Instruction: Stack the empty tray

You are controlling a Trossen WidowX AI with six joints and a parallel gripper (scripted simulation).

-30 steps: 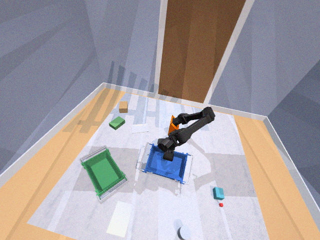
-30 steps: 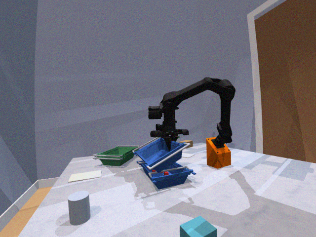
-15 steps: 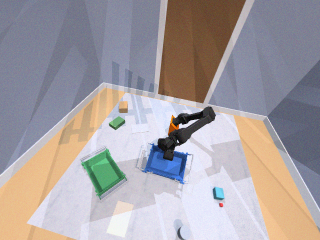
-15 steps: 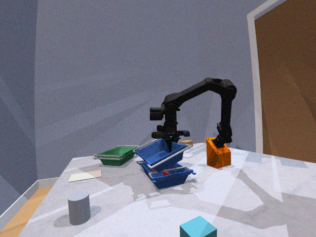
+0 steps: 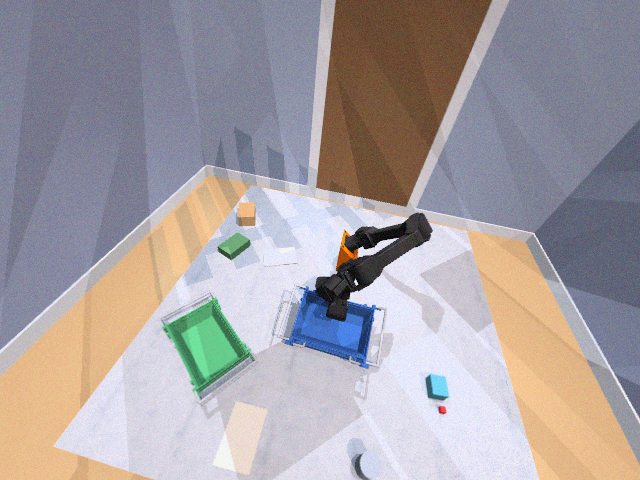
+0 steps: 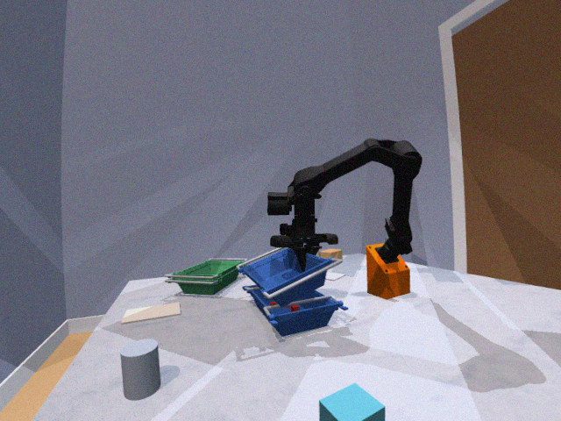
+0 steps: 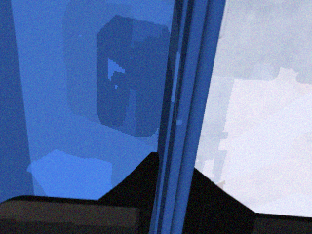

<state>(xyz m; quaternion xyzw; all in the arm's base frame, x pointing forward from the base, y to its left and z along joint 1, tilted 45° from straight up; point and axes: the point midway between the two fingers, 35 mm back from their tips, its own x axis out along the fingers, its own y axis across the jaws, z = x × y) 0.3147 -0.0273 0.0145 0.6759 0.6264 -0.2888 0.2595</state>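
Note:
My gripper [image 6: 302, 266] [image 7: 164, 160] is shut on the rim of the empty blue tray [image 5: 323, 335] [image 6: 280, 274] [image 7: 44, 97]. That tray hangs tilted, with its gripped long side, nearer the robot base, higher than the opposite side; its bars stand out at its ends. Directly below is the loaded blue tray [image 6: 312, 317], standing on the table with small red blocks [image 6: 294, 308] showing inside. One wire bar [image 6: 312, 301] of the loaded tray lies across its top near the end facing the exterior camera. Its other bar is hidden. I cannot tell whether the two trays touch.
A green tray [image 5: 206, 341] [image 6: 203, 281] stands to one side. Also on the table are a grey cylinder [image 5: 368, 465] [image 6: 140, 371], a cyan block [image 5: 437, 387] [image 6: 352, 405], a small red cube [image 5: 442, 409], a green block [image 5: 233, 245], an orange block [image 5: 246, 213] and flat pale plates.

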